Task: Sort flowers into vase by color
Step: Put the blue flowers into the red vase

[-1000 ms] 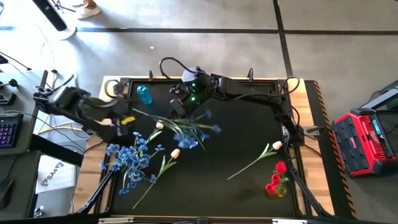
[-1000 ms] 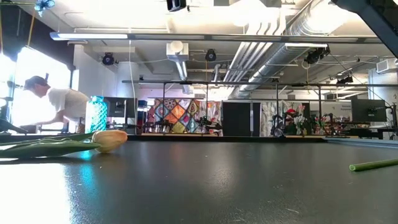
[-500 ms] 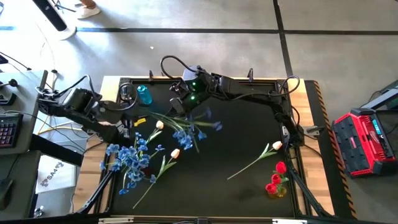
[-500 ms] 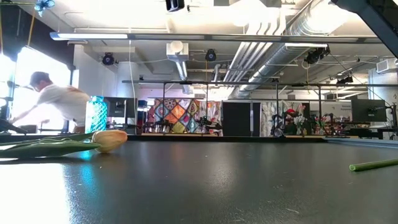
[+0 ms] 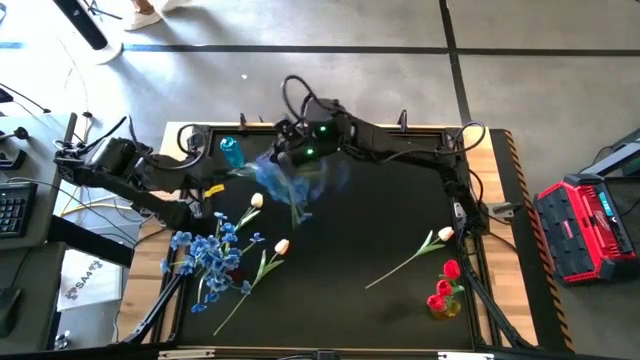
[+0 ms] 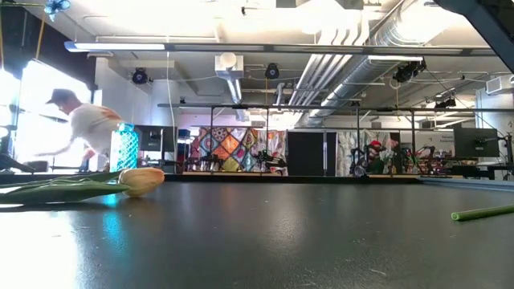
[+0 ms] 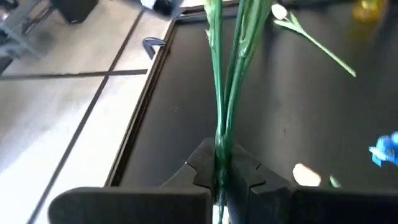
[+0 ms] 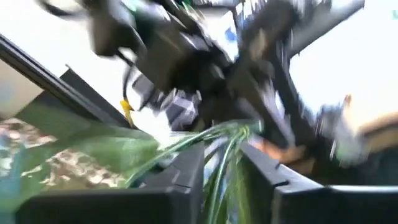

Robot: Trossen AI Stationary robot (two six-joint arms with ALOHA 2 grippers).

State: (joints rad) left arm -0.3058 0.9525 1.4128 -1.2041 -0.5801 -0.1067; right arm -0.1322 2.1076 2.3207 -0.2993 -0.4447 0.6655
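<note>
Grey floor (image 5: 330, 25) with dark seams; ceiling ducts (image 6: 353, 40) above a bright window (image 6: 40, 112)

Cream tulips (image 5: 255, 201) lying on desk (image 5: 400, 215): three. Red tulips (image 5: 445, 285) in vase at desk's corner: three or so, exact count unclear. Blue sprays: one heap (image 5: 208, 255) on desk, one blurred bunch (image 5: 290, 180) raised. Blue bottle (image 5: 231, 152): one. Arms: two.

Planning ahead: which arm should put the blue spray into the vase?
Probably right: right gripper holds the blue spray near its blossoms, by the teal vase; left gripper pinches only stem ends.
</note>
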